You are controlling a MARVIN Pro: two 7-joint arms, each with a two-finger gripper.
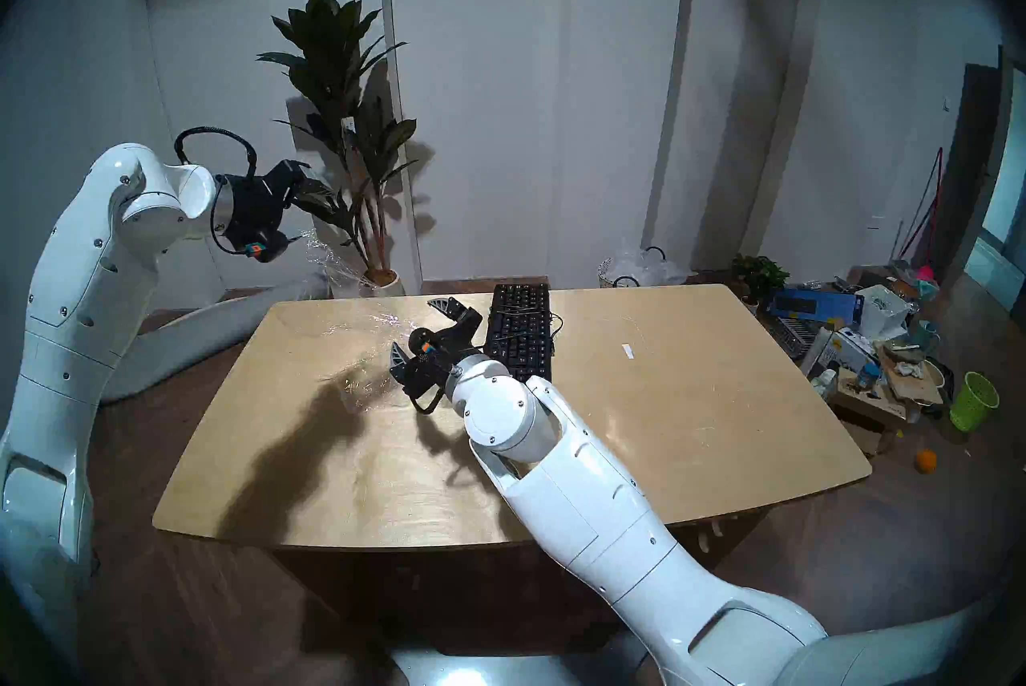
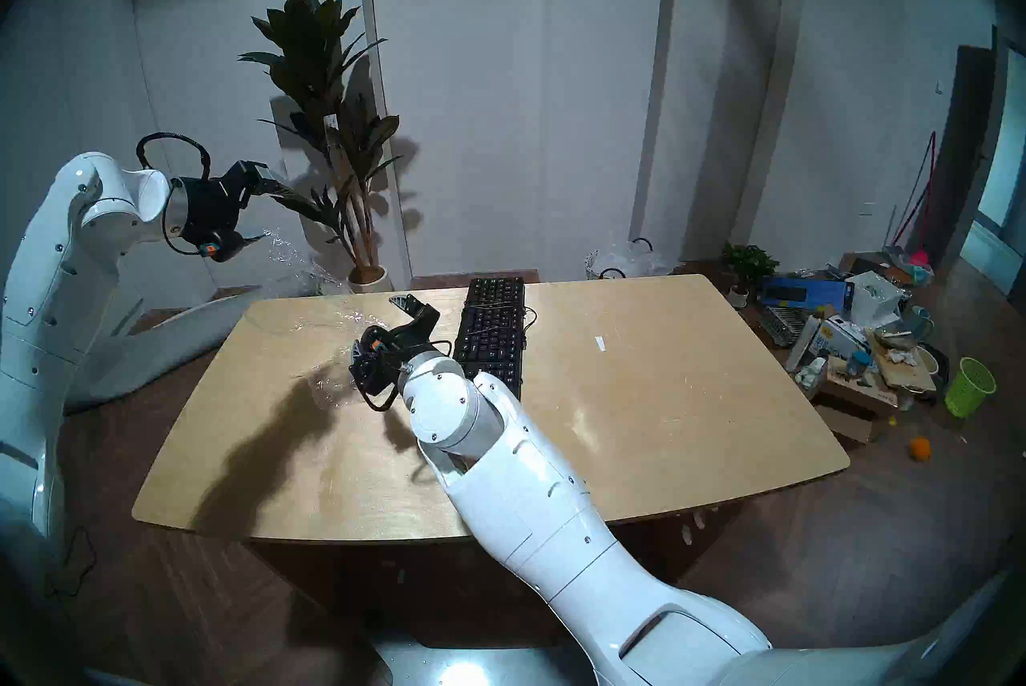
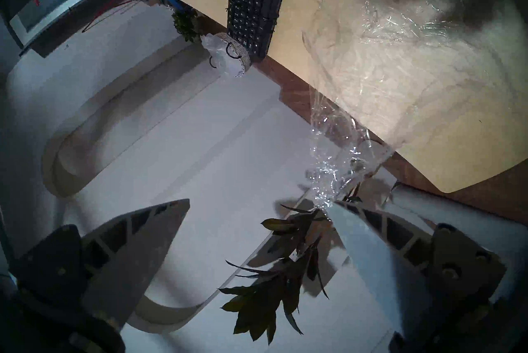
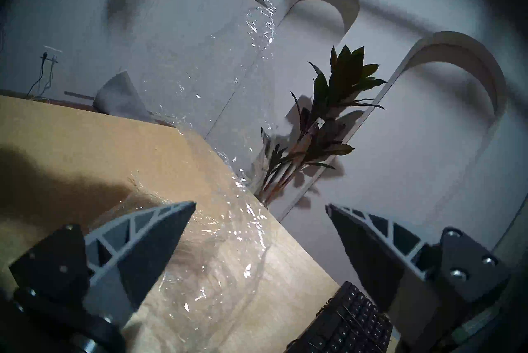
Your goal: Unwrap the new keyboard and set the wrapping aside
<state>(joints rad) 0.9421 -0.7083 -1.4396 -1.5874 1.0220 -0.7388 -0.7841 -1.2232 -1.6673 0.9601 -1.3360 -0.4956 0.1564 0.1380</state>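
Clear wrapping (image 3: 337,166) off left jaws' tip

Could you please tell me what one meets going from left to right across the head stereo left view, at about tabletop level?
left gripper → wrapping → right gripper → keyboard → white strip on the table → blue box → green basket

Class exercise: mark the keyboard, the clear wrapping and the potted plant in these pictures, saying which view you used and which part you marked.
keyboard (image 1: 521,335): head stereo left view, middle key rows.
wrapping (image 3: 380,58): left wrist view, wrinkled film lying over the table.
potted plant (image 4: 340,103): right wrist view, upper leaves.
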